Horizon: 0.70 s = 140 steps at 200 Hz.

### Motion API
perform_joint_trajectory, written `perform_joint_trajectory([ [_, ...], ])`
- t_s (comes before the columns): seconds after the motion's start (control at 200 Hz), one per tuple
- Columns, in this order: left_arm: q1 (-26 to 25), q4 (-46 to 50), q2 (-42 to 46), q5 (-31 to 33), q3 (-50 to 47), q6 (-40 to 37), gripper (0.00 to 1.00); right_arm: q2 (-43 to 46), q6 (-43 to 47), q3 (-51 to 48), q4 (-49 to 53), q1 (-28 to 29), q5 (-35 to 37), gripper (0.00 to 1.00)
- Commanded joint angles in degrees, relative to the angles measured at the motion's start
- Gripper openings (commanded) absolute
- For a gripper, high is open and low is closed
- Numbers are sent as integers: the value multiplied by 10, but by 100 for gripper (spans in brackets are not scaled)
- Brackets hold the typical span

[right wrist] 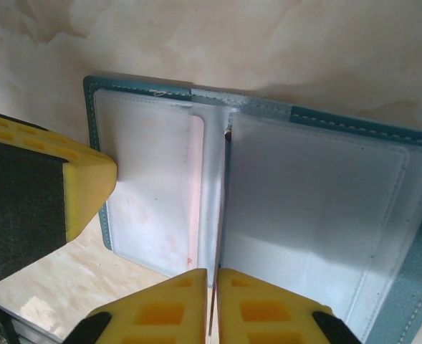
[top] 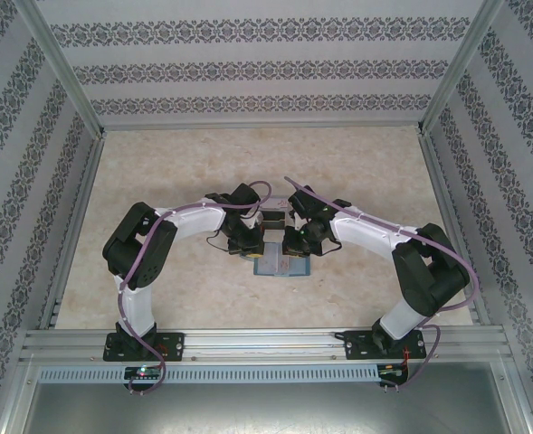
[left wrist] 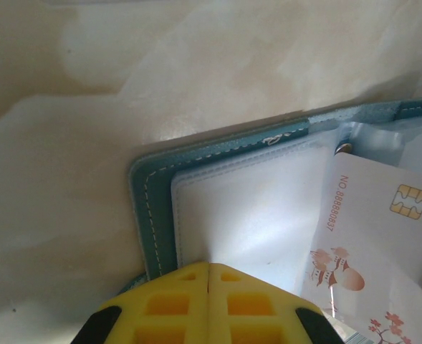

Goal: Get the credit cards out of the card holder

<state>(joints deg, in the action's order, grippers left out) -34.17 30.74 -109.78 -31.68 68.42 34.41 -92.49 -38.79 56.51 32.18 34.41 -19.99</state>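
Open card holder [top: 280, 264] lies on the surface [left wrist: 125, 72]. Left claw [left wrist: 208, 276] is clenched empty over its clear sleeve. At its 3 o'clock, right claw [right wrist: 214, 279] grasps a pale credit card [left wrist: 375, 244].

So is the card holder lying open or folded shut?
Open: the card holder lies spread flat, both inner sleeve pages facing up.

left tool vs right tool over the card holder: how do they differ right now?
Grip: left tool is shut on nothing; right tool is shut on a credit card, edge-on between its fingers.
Place: left tool sits at the outer edge of the card holder, seemingly pinning it; right tool is by its middle fold.
Shared: yellow fingers, both low over the open holder.
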Motion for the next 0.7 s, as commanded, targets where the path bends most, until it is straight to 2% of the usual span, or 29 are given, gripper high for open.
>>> perform_joint_trajectory([
  [0.0,-5,49,-7,30,-17,-13,0,11,4,2,20,8,16,10],
  [0.13,-5,48,6,35,-34,-11,0,12,9,4,26,10,16,5],
  [0.495,-5,50,60,51,-95,0,0,-4,-17,9,-11,48,-26,4],
  [0.694,-2,69,63,72,-78,-10,0,-16,-37,11,-31,70,-35,4],
])
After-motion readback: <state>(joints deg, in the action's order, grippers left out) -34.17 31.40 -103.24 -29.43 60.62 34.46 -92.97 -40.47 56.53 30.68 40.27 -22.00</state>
